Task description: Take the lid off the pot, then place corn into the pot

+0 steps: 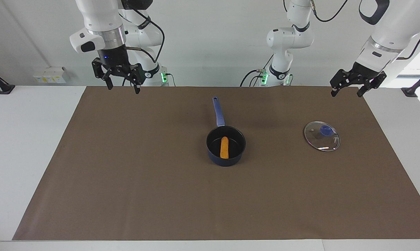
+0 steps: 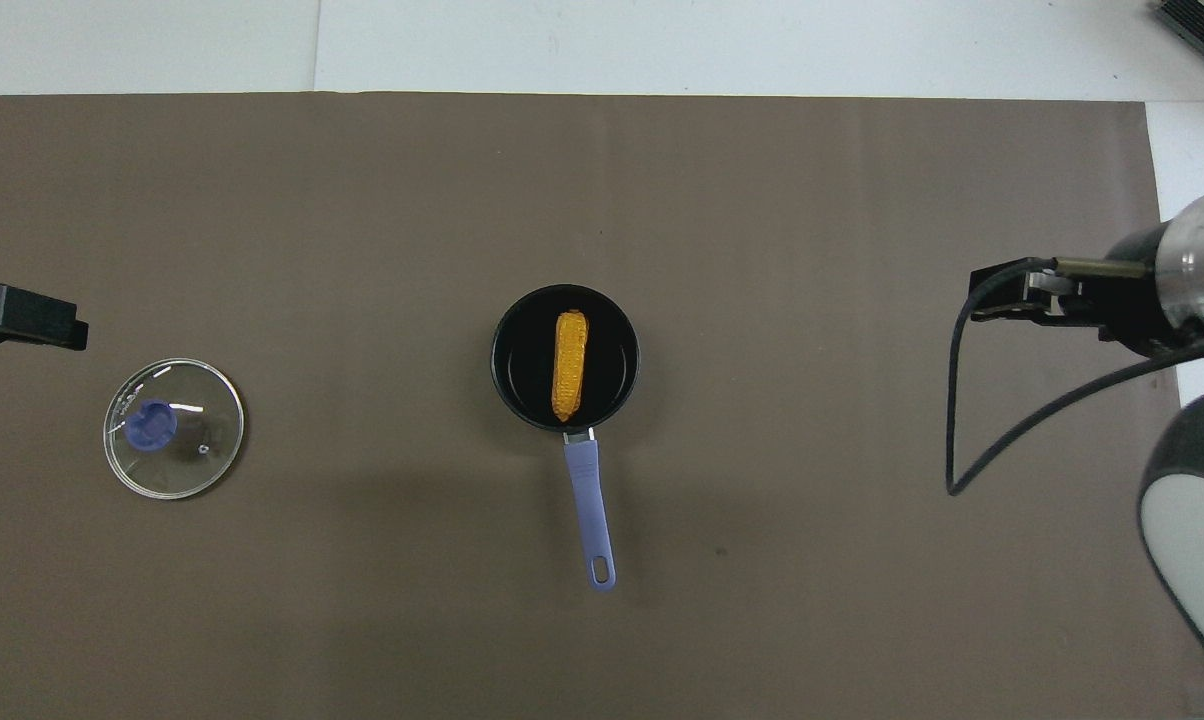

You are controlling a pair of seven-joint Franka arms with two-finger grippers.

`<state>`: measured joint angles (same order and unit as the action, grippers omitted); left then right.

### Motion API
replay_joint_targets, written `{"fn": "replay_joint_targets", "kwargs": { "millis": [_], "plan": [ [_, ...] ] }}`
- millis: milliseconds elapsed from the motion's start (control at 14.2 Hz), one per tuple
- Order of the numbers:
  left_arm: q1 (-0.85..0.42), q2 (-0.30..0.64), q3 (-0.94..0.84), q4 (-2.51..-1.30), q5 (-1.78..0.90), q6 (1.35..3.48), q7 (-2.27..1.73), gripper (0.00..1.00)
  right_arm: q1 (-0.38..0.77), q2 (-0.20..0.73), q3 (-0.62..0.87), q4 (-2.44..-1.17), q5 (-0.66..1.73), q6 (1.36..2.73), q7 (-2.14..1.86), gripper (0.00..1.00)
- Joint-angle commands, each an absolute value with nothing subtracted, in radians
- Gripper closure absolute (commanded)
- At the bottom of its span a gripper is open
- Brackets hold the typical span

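The dark blue pot stands in the middle of the brown mat, its long handle pointing toward the robots. The orange-yellow corn lies inside it on the black bottom; it also shows in the overhead view, as does the pot. The glass lid with its blue knob lies flat on the mat toward the left arm's end, apart from the pot, and also shows in the overhead view. My left gripper hangs open and empty above the mat's corner. My right gripper hangs open and empty above the mat's edge at the right arm's end.
The brown mat covers most of the white table. A small white box sits at the table's edge by the wall at the right arm's end. A black cable loops from the right arm's wrist.
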<state>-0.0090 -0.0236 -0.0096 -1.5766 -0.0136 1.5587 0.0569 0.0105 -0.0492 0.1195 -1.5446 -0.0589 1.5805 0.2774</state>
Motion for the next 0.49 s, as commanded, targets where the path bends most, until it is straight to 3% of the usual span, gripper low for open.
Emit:
{"fn": "replay_joint_targets", "kwargs": {
  "millis": [0,422],
  "plan": [
    [-0.008,-0.026,-0.008,-1.563,-0.011,1.537,0.058,0.00,-0.026,-0.072,0.083,-1.575,0.012,1.569,0.206,0.00],
    [-0.008,-0.026,-0.008,-1.563,-0.011,1.537,0.058,0.00,-0.049,-0.081,0.049,-1.591,0.029,1.569,0.203,0.00]
  ]
}}
